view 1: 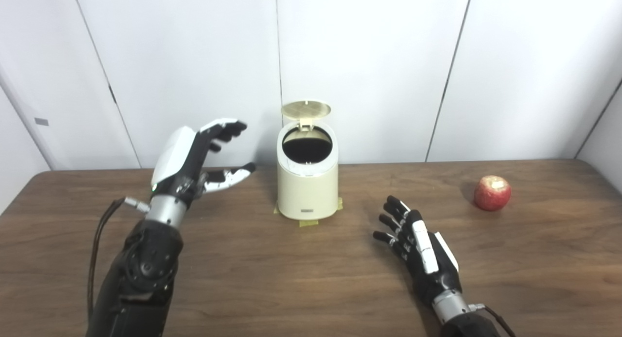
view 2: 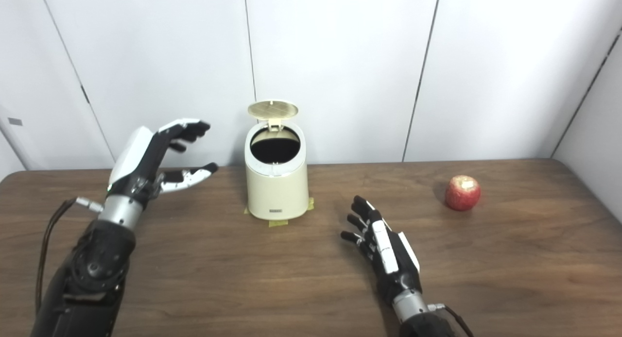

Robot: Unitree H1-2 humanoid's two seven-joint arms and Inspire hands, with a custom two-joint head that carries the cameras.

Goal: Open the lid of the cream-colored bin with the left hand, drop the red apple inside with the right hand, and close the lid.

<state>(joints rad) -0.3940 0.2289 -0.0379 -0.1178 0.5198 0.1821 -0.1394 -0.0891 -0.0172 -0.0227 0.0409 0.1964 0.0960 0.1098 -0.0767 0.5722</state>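
Right eye view shows more right wall (view 2: 590,143); bin (view 2: 277,186) interior perhaps empty.

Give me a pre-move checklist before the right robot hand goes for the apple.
1. Lid up, standing behind the opening: ok.
2. Cream-colored bin upright on the table: ok.
3. Red apple in plain view on the table, nothing on it: ok.
4. Right robot hand open and holding nothing: ok.
5. Left robot hand open, beside the bin, apart from the lid: ok.
6. Bin interior free of contents: cannot tell, too dark.
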